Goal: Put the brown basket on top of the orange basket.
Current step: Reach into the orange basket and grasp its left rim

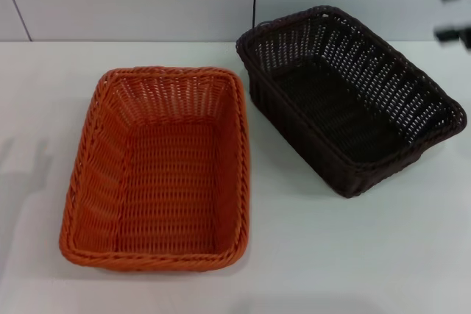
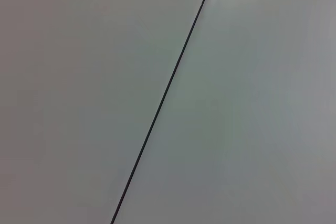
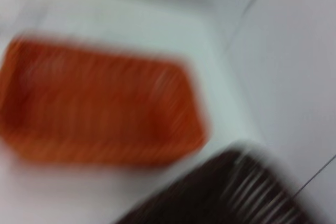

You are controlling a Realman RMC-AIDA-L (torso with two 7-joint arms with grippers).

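The right gripper, fingers apart and empty, hangs just beyond the brown basket's far-right corner; the orange basket lies to its left

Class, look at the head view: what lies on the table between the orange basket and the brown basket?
Nothing. In the head view, only a narrow strip of bare white table separates the orange basket from the brown basket; they do not touch.

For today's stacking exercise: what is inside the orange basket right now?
Nothing: the orange basket shows only its bare woven floor. The brown basket stands apart beside it on the table. Whatever lies beneath either basket is hidden.
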